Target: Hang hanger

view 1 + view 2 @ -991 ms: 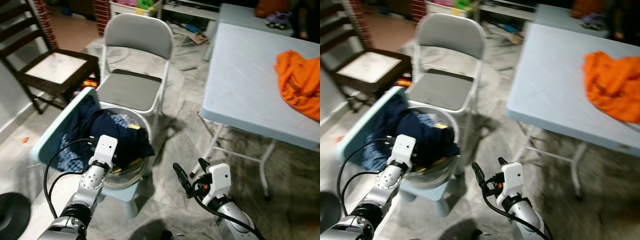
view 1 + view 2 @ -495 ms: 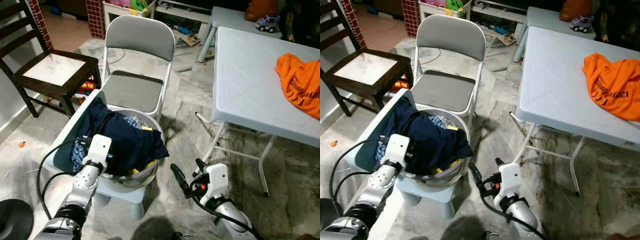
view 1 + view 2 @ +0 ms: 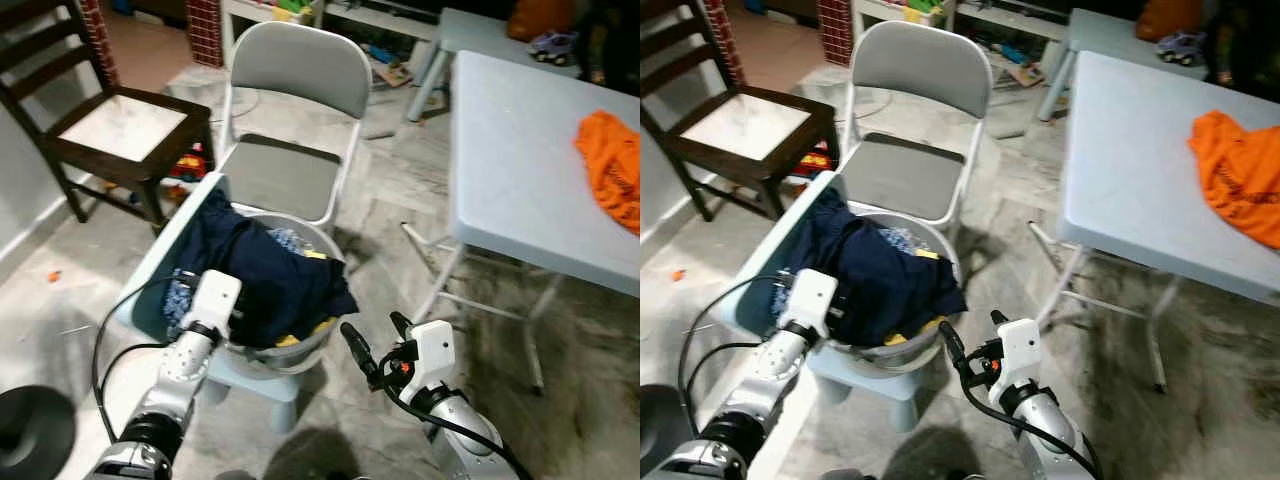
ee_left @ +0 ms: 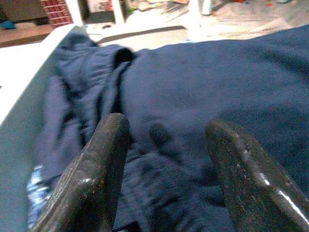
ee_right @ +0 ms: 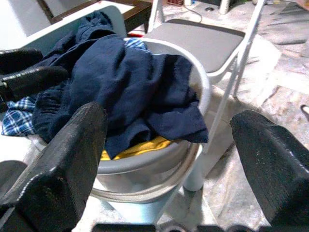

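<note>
While both grippers stand empty, the left gripper hovers right over the navy garment heaped in the round grey laundry basket, fingers spread wide; contact with the cloth cannot be told. Right gripper hangs just beside the basket, toward the folding table, fingers wide apart, touching nothing. Basket sits on a pale blue stool, in front of the grey folding chair. Orange shirt lies on the table. Hanger cannot be made out.
</note>
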Motion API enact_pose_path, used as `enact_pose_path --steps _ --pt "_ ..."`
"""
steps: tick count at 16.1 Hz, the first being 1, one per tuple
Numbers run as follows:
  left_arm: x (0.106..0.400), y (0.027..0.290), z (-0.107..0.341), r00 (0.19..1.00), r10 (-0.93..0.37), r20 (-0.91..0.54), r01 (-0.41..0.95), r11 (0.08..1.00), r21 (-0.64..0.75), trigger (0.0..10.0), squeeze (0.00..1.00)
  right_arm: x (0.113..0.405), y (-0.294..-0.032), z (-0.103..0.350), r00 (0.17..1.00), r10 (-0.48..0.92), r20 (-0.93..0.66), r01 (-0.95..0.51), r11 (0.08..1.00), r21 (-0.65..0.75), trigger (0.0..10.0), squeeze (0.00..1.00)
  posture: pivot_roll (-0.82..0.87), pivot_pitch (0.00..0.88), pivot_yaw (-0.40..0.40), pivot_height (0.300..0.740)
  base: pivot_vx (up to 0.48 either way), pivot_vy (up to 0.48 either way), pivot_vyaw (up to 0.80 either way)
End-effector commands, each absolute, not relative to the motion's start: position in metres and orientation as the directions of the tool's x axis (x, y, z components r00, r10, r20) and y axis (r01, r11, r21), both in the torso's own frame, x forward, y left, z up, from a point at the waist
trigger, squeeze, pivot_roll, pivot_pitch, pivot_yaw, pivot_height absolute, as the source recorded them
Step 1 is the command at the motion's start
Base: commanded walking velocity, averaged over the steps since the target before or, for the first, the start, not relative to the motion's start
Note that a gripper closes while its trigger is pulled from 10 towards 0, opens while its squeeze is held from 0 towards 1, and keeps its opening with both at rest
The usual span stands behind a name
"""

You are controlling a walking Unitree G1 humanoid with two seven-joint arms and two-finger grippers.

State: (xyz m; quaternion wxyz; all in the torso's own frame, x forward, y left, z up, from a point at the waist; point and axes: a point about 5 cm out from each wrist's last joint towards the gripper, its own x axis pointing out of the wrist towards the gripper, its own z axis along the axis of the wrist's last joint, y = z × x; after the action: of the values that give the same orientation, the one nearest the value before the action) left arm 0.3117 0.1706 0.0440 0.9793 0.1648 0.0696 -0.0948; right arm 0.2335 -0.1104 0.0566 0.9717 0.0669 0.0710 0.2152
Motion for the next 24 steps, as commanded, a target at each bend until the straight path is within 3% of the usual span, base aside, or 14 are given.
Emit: enact_pose_path --steps 1,5,8,12,14,15,17,18,19,21,24 --pt "0.31 0.167 0.042 0.967 -0.181 -0.181 0.23 0.925 0.303 10.0 0.0 0.232 -0.119 0.051 0.903 0.408 -0.137 -0.386 0.909 0.16 10.0 0.0 0.21 0.132 -0.123 0.74 0.0 0.0 -0.69" --pt "0.306 0.172 0.03 0.959 -0.123 -0.256 0.203 0.928 0.312 10.0 0.0 0.233 -0.118 0.051 0.899 0.416 -0.136 -0.395 0.906 0.154 10.0 0.0 0.22 0.129 -0.133 0.74 0.0 0.0 -0.4" --pt "0.301 0.18 0.017 0.931 -0.026 -0.363 0.108 0.972 0.208 10.0 0.0 0.235 -0.117 0.052 0.893 0.43 -0.132 -0.411 0.9 0.146 10.0 0.0 0.22 0.127 -0.144 0.74 0.0 0.0 0.0" --pt "0.304 0.182 0.018 0.92 0.022 -0.392 0.045 0.986 0.162 10.0 0.0 0.237 -0.117 0.053 0.89 0.438 -0.13 -0.421 0.896 0.139 10.0 0.0 0.23 0.128 -0.147 0.74 0.0 0.0 0.0" --pt "0.31 0.181 0.028 0.944 0.012 -0.33 0.061 0.976 0.209 10.0 0.0 0.237 -0.116 0.053 0.892 0.434 -0.129 -0.417 0.898 0.139 10.0 0.0 0.23 0.131 -0.139 0.74 0.0 0.0 0.0" --pt "0.31 0.179 0.031 0.951 -0.006 -0.308 0.074 0.975 0.207 10.0 1.0 0.236 -0.116 0.052 0.892 0.433 -0.129 -0.416 0.899 0.14 10.0 0.0 0.23 0.131 -0.139 0.74 0.0 0.0 0.0" --pt "0.311 0.17 0.043 0.973 -0.117 -0.2 0.174 0.939 0.297 10.0 1.0 0.234 -0.115 0.051 0.893 0.431 -0.132 -0.413 0.899 0.143 10.0 0.0 0.22 0.136 -0.134 0.74 0.0 0.0 0.0" --pt "0.306 0.16 0.054 0.968 -0.238 -0.082 0.25 0.872 0.421 10.0 1.0 0.234 -0.114 0.051 0.893 0.43 -0.132 -0.411 0.9 0.146 10.0 0.0 0.22 0.138 -0.131 0.74 0.0 0.0 0.0" --pt "0.304 0.158 0.059 0.963 -0.267 -0.037 0.253 0.85 0.462 10.0 1.0 0.234 -0.113 0.05 0.894 0.429 -0.132 -0.41 0.9 0.147 10.0 0.0 0.22 0.142 -0.13 0.74 0.0 0.0 0.0" --pt "0.302 0.161 0.064 0.963 -0.268 0.013 0.228 0.845 0.484 10.0 1.0 0.233 -0.113 0.05 0.894 0.429 -0.133 -0.41 0.9 0.149 10.0 0.0 0.23 0.142 -0.131 0.74 0.0 0.0 0.0" --pt "0.301 0.181 0.058 0.991 -0.124 -0.055 0.136 0.91 0.391 10.0 1.0 0.233 -0.112 0.049 0.888 0.439 -0.137 -0.42 0.896 0.146 10.0 0.0 0.23 0.147 -0.143 0.74 0.0 0.0 0.0"
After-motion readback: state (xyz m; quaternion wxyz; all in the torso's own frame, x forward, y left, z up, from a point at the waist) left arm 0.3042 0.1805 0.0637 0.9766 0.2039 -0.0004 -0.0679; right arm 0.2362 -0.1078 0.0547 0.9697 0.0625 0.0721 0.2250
